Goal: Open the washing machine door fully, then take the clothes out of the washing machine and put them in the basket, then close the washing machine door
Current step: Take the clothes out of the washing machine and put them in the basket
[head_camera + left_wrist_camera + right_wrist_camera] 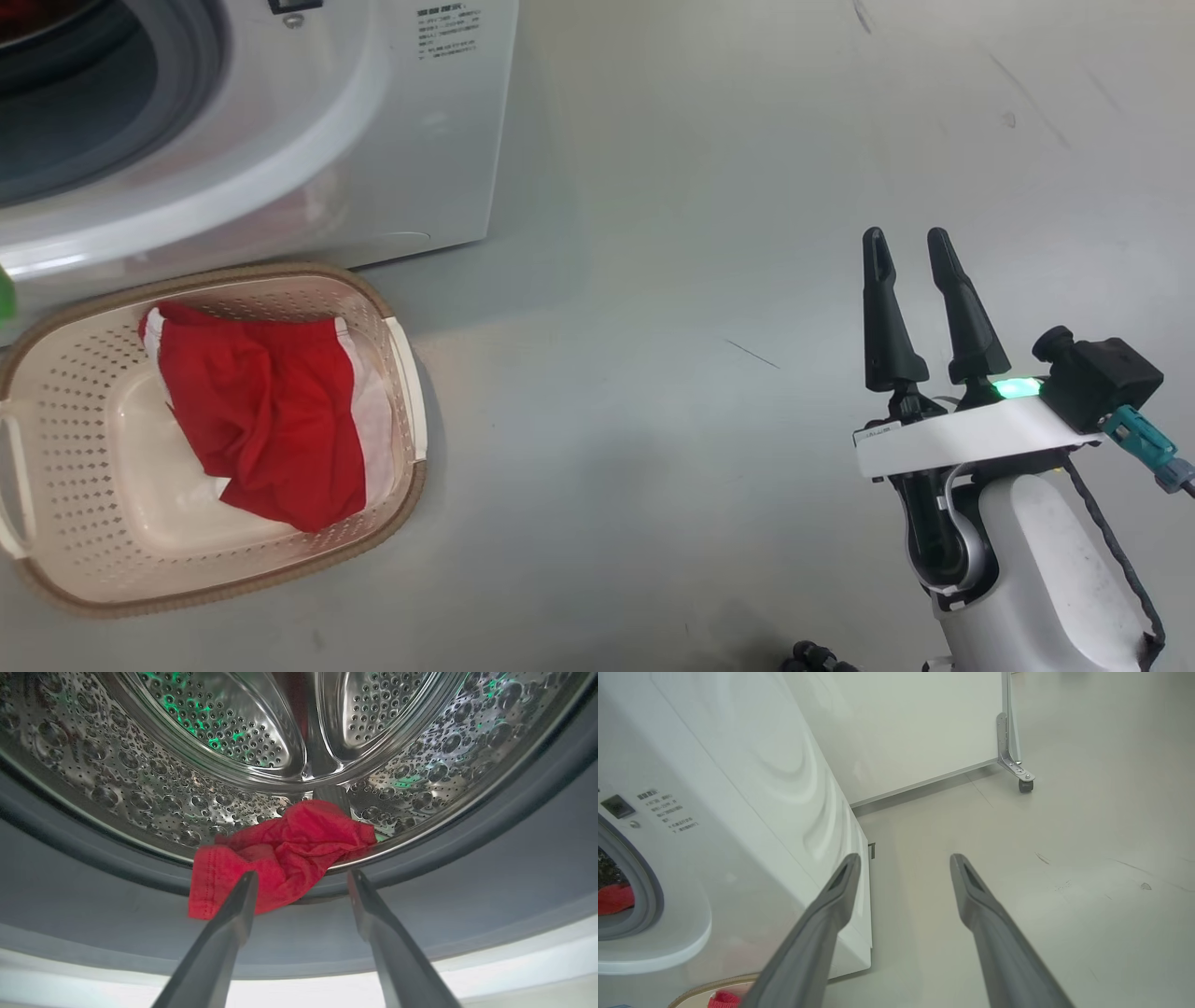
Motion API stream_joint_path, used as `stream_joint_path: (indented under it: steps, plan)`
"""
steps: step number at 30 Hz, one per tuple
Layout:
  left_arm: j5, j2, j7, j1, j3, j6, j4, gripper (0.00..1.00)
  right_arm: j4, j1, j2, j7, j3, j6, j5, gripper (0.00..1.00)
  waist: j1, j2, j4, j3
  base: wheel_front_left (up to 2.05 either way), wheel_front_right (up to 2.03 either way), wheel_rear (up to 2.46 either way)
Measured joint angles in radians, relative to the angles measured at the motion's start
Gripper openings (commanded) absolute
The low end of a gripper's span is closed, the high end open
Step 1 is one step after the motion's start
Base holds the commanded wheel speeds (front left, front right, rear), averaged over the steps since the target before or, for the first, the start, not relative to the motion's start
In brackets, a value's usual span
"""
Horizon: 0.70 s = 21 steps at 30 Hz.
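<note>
Stretching pale and scuffed past the washing machine (411, 168), the floor (653, 467) underlies wide-spread right fingers (882, 317); left fingers (233, 914) equally wide.

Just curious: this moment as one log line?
left gripper open, facing red garment at drum lip | other garment in basket | right gripper open, over floor

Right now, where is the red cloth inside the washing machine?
Mid-frame in the left wrist view, the red cloth lies low in the drum, draped over its lip onto the grey gasket, just beyond the open left gripper.

place: test lab | cues: bare grey floor (700, 280), wheeled partition panel (901, 728), washing machine (738, 812)
</note>
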Motion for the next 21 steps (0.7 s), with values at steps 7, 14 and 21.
stream_joint_path:
  steps: [7,14,21]
  plan:
    - [0.002,0.046,0.104,-0.117,0.018,0.011,0.082,1.00,-0.001,-0.017,0.000,0.000,0.013,0.000,0.018,1.00,0.0000,0.0000,-0.047,0.053,0.00,0.00,0.00]
    - [0.016,0.111,0.190,-0.224,0.050,0.032,0.173,1.00,0.000,-0.033,0.001,0.000,0.026,0.000,0.038,1.00,0.0000,0.0000,-0.090,0.094,0.00,0.00,0.00]
    - [0.042,0.135,0.236,-0.273,0.047,0.043,0.225,1.00,0.000,-0.034,0.003,0.000,0.027,0.000,0.050,1.00,0.0001,0.0000,-0.109,0.120,0.00,0.00,0.00]
